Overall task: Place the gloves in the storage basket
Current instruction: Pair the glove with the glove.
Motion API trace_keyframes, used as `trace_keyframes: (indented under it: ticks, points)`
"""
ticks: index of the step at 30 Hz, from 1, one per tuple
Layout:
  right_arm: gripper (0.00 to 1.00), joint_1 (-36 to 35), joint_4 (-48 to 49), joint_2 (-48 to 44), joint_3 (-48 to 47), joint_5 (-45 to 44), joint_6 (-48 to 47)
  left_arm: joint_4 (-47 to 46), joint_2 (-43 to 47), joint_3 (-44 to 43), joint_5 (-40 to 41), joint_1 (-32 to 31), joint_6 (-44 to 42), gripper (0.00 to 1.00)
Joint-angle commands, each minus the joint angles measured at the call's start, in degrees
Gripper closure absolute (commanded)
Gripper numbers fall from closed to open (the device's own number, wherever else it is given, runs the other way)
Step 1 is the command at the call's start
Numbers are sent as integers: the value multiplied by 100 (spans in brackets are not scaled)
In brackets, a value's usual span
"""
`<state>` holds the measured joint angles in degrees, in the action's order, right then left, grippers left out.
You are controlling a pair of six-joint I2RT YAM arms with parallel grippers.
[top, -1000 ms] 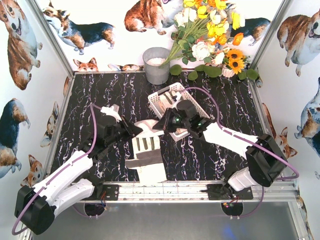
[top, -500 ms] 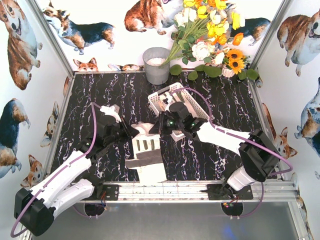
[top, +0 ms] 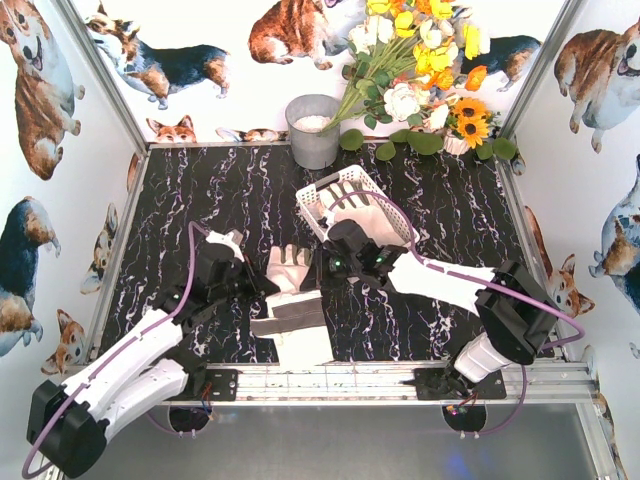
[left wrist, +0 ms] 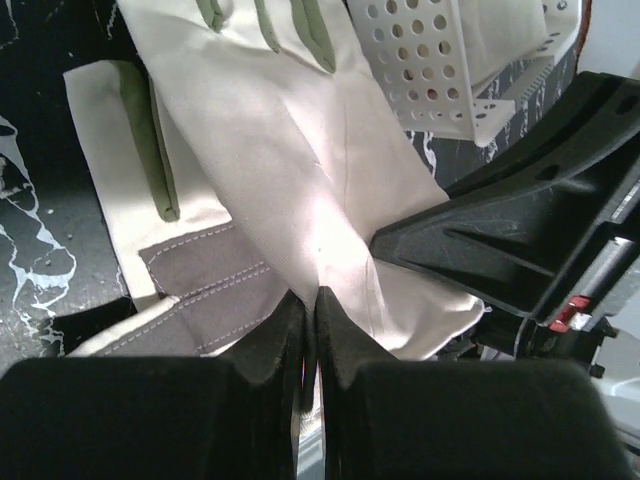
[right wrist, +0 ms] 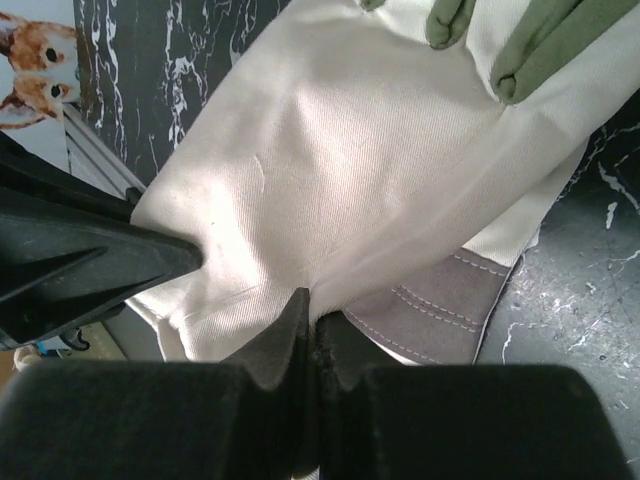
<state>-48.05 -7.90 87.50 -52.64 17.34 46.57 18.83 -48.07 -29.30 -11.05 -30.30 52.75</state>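
Note:
A cream glove (top: 288,268) with green-edged fingers hangs stretched between my two grippers, just above a second glove (top: 298,335) with a grey palm patch that lies flat on the table. My left gripper (top: 262,284) is shut on the upper glove's left edge (left wrist: 290,140). My right gripper (top: 322,268) is shut on its right edge (right wrist: 370,150). The grey-patched glove shows beneath in the left wrist view (left wrist: 200,285) and the right wrist view (right wrist: 440,305). The white lattice storage basket (top: 325,190) stands just behind the right gripper, with something pale inside; it also shows in the left wrist view (left wrist: 430,50).
A grey round bucket (top: 314,130) stands at the back wall. A bunch of flowers (top: 420,80) fills the back right corner. The metal rail (top: 330,380) runs along the near edge.
My right gripper has moved nearer, away from the basket. The upper glove has turned from a crumpled fold into a spread sheet between both grippers. The left gripper shifted slightly nearer.

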Motion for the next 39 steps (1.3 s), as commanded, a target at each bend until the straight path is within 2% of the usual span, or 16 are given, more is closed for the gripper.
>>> trace_keyframes:
  ticks: [1, 12, 19, 21, 23, 27, 30, 39]
  points:
    - [100, -92, -103, -265, -53, 167, -185, 104, 298, 32, -318, 14, 64, 100]
    - [100, -236, -912, -481, -178, 335, -560, 739, 622, 118, -953, -10, 35, 100]
    - [100, -297, -777, -533, 134, 414, -374, 784, 717, 456, -1369, -19, 198, 100]
    - [100, -301, -745, -525, 164, 438, -375, 665, 731, 557, -1570, -19, 283, 94]
    - [100, -301, -715, -481, 182, 499, -382, 523, 755, 605, -1640, -14, 356, 77]
    - [100, -306, -723, -327, 187, 726, -384, -14, 637, 793, -1501, -2, 667, 59]
    - [100, -310, -728, -315, 258, 792, -359, -347, 437, 963, -1364, 6, 857, 57]
    - [100, -319, -698, -240, 386, 857, -360, -283, 155, 950, -741, 221, 630, 56]
